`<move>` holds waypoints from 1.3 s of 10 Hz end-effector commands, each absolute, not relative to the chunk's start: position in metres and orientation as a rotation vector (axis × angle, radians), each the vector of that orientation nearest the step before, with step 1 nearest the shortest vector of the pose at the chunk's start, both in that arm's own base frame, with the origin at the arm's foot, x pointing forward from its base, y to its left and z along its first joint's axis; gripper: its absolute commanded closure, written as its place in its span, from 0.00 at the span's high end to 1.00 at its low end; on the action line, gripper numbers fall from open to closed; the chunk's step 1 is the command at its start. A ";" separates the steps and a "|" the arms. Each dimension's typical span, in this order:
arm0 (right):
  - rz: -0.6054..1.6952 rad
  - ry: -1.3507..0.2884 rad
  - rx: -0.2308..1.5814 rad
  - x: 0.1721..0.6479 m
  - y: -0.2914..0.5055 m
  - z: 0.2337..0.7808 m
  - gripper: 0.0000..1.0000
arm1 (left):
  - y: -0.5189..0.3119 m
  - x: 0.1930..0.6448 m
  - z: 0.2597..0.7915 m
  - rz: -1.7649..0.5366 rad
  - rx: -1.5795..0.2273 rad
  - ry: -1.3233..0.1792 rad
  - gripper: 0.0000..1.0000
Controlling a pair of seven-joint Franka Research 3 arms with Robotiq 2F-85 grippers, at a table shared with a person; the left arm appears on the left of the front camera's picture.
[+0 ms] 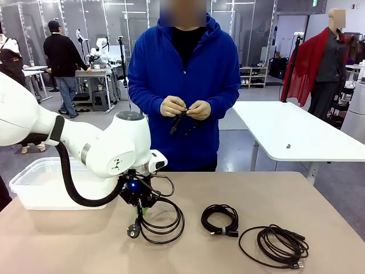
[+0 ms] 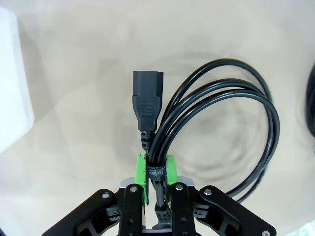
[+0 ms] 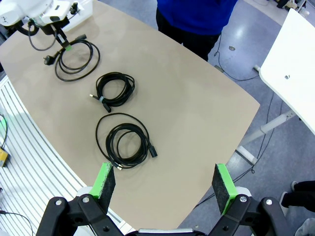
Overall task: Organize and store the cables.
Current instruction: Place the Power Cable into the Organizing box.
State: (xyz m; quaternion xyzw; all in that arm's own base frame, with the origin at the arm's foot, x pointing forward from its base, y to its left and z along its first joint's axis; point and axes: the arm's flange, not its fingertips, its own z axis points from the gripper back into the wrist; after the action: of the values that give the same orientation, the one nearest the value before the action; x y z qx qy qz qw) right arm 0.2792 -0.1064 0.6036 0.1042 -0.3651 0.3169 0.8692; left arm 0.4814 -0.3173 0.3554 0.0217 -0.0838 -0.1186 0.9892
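My left gripper [image 1: 140, 209] is shut on a coiled black power cable [image 1: 162, 224] at its strap, low over the table's left-middle. In the left wrist view the green pads [image 2: 142, 171] pinch the bundle, and the cable [image 2: 268, 105] loops out to the right with its block connector [image 2: 147, 98] ahead. A second coiled cable [image 1: 219, 220] and a looser third one [image 1: 276, 245] lie to the right. My right gripper [image 3: 165, 179] hangs open high above the table, with all three coils [image 3: 115, 88] ahead of it. The person's bare hands hold another cable [image 1: 179, 118].
A white plastic bin [image 1: 34, 188] stands at the table's left edge, partly behind my left arm; its corner [image 2: 10, 73] appears in the left wrist view. A white table [image 1: 296, 131] stands behind at the right. The person stands at the far side.
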 end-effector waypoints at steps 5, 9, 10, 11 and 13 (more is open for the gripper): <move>0.662 -0.764 0.220 0.279 -0.107 0.603 1.00 | -0.269 0.458 0.429 -0.362 0.086 -0.230 0.18; 0.662 -0.764 0.220 0.279 -0.107 0.603 1.00 | -0.211 0.453 0.479 -0.401 0.073 -0.352 0.18; 0.662 -0.764 0.220 0.279 -0.107 0.603 1.00 | -0.201 0.454 0.486 -0.375 0.086 -0.353 0.18; 0.662 -0.764 0.220 0.279 -0.107 0.603 1.00 | -0.188 0.457 0.496 -0.374 0.093 -0.365 0.18; 0.662 -0.764 0.220 0.279 -0.107 0.603 1.00 | -0.154 0.464 0.517 -0.377 0.104 -0.410 0.18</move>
State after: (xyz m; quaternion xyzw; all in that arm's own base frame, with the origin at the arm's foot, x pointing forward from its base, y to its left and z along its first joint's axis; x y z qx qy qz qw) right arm 0.2793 -0.1064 0.6037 0.1042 -0.3651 0.3169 0.8692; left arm 0.4651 -0.1695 0.5133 0.0593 -0.1846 -0.1721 0.9658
